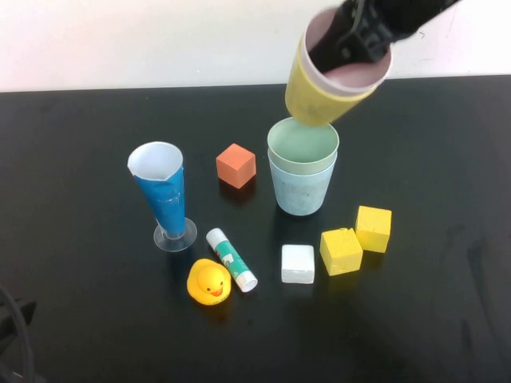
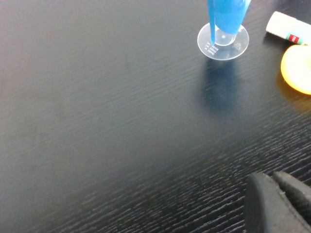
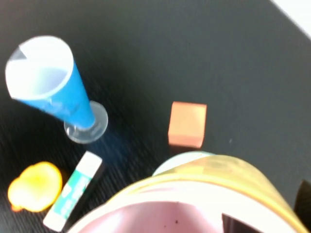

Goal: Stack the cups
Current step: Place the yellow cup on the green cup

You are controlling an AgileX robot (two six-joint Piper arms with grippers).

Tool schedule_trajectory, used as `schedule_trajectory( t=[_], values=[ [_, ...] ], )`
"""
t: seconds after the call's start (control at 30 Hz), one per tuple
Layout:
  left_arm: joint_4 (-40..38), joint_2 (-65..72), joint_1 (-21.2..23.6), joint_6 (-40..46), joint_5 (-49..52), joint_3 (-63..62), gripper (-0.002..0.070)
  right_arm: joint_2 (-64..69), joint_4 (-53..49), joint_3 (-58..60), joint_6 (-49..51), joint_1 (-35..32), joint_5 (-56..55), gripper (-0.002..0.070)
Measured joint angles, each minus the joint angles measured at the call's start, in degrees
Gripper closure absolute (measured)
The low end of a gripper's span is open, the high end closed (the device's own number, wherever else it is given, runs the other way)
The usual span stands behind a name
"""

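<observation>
The right pincer grips the tilted yellow cup, pink cup nested inside, above the green cup; that tilt could catch its rim. The left pincer rests low; it is shut.

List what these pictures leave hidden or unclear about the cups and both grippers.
- Right gripper, high view: reaches into the pink cup nested in the yellow cup; finger state hidden by the rim.
- Left gripper, left wrist view: cut off by the picture's edge; only dark pads show.
- Light blue cup: interior hidden by the mint green cup.
</observation>
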Motion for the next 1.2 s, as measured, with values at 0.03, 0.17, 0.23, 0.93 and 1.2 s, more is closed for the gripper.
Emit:
schedule_trajectory(
  t=[0.03,0.17,0.23,0.93,1.2],
  values=[
    [0.09,0.00,0.00,0.00,0.00,0.00,0.0676,0.00,0.00,0.84,-0.36,0.00,0.00,0.0448],
    [0.09,0.00,0.00,0.00,0.00,0.00,0.0676,0.12,0.00,3.81,-1.77,0.00,0.00,0.0448],
    [0.09,0.00,0.00,0.00,0.00,0.00,0.0676,0.33,-0.23,4.37,-3.00,0.00,0.00,0.0449],
    [0.09,0.00,0.00,0.00,-0.22,0.00,0.0676,4.46,3.32,4.62,-6.59,0.00,0.00,0.0269],
    [0.74,-0.48,0.00,-0.12,-0.22,0.22,0.0676,3.94,3.32,-0.11,-6.59,0.00,0.00,0.0309]
  ],
)
